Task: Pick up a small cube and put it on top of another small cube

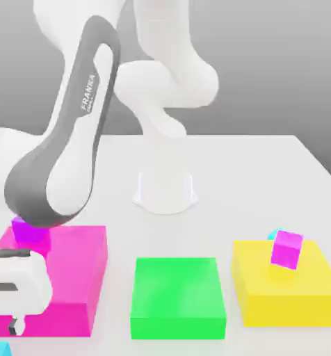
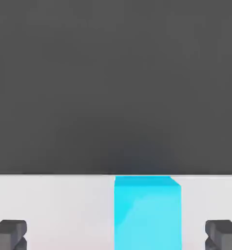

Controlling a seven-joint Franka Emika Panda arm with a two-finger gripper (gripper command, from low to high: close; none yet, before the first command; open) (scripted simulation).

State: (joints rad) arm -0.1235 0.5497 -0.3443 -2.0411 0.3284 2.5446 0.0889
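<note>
With the gripper (image 2: 116, 237) spread wide and holding nothing, 1 cyan small cube (image 2: 147, 212) sits between its fingertips (image 2: 9, 233); arm (image 1: 71, 139) lettering reads FRANKA.

A white and grey arm (image 1: 64, 160) stands over a white worktop (image 1: 265, 167) against a grey backdrop. Three plain flat blocks lie along the lower frame: pink block (image 1: 78, 278) at lower left, green block (image 1: 176, 295) in the middle, yellow block (image 1: 286, 292) at lower right. A magenta cube (image 1: 286, 249) sits on the yellow one, a cyan cube (image 1: 273, 234) peeking behind it. Another purple cube (image 1: 29, 231) sits on the pink block. In the hand view a plain cyan cube (image 2: 147, 212) shows between dark grey fingertips (image 2: 9, 233)
</note>
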